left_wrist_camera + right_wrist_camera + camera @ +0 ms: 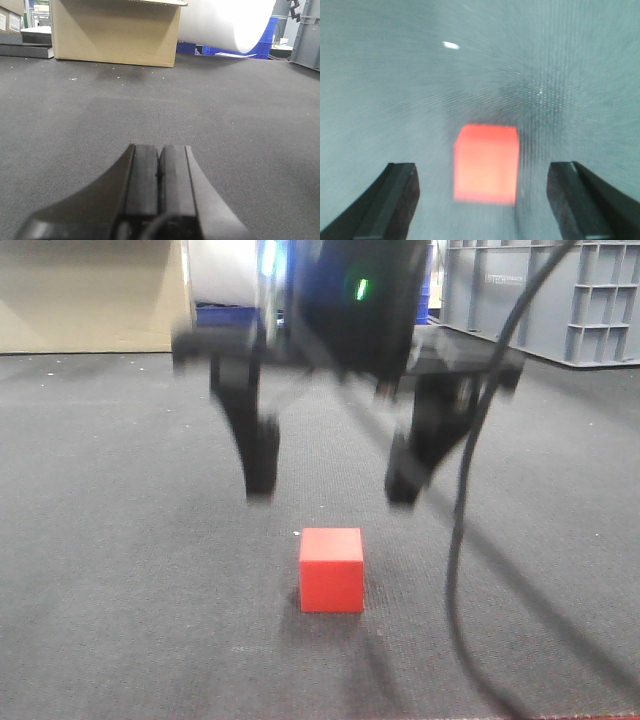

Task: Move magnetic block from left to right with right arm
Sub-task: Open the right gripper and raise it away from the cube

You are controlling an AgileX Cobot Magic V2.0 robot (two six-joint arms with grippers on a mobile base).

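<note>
The magnetic block (331,569), a small red cube, rests on the dark grey mat in the front view. Above and just behind it hangs the right arm's gripper (333,485), open, its two black fingers spread wider than the cube and clear of it. In the right wrist view the magnetic block (486,163) lies blurred between and ahead of the open right gripper (483,172), touching neither finger. My left gripper (159,155) is held level, well above the bare mat, its two pads pressed together with nothing between them.
A black cable (465,520) hangs from the right arm down to the mat, right of the cube. A grey crate (545,295) stands at the back right. In the left wrist view a cardboard box (115,31) and a white roll (227,22) stand far back.
</note>
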